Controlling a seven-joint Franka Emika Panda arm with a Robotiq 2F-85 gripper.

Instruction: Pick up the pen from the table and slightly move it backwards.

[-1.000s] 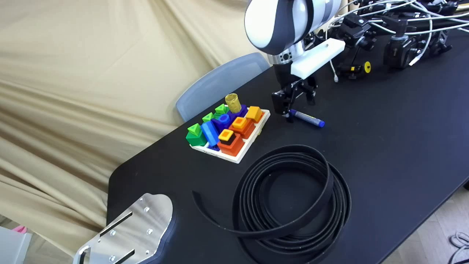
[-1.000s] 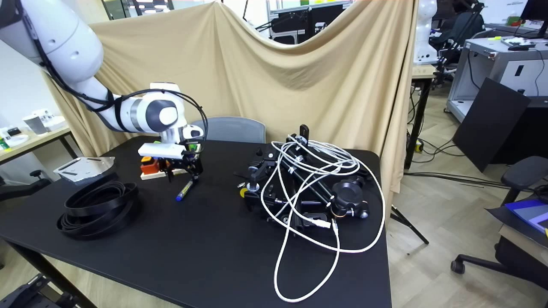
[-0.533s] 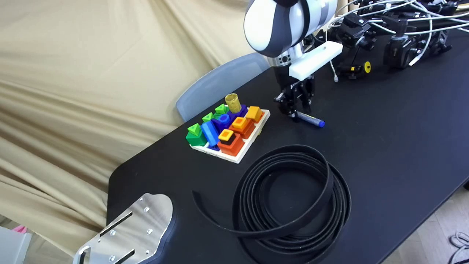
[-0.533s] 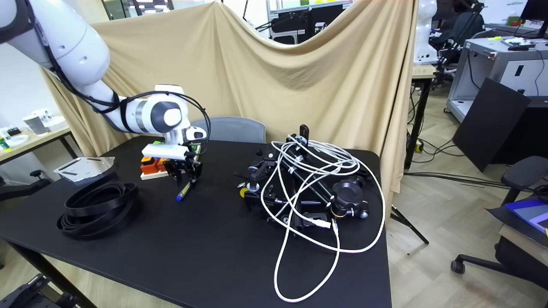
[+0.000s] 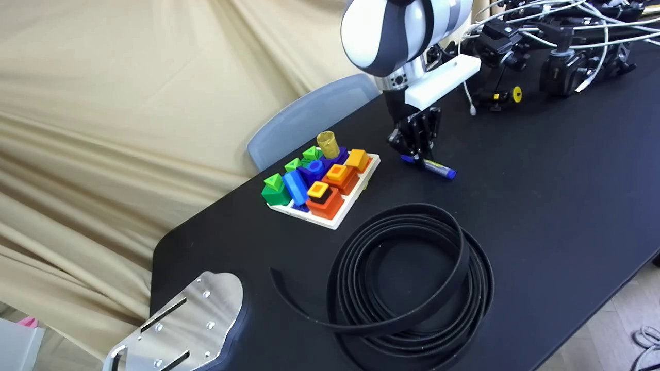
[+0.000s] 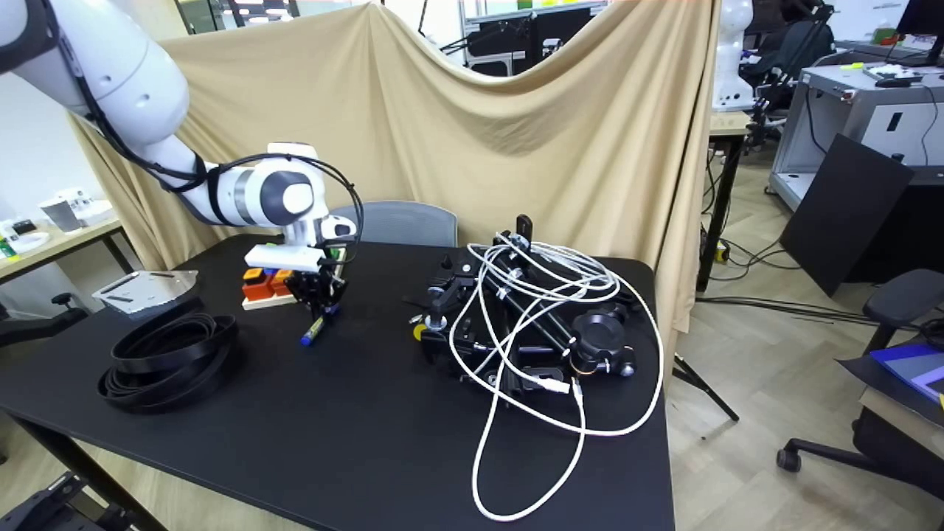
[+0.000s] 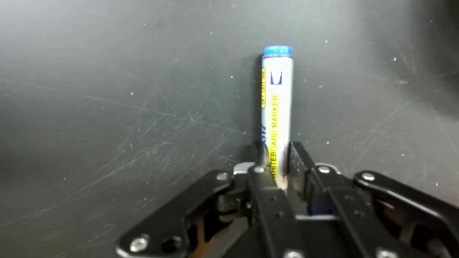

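**Your gripper pinches the pen**

Up front in an exterior view lies the cable coil. Past it, your wrist view shows the fingers narrow against both pen sides; whether the pen rests on the table or just above, you can't tell. Nearby sits the block tray; beyond, the grey chair, then the tan curtain.

Robotics lab: white robot arm above gripper; to gripper's side, tripod gear, tangled white cables; farther off, second robot, monitor, office chair.
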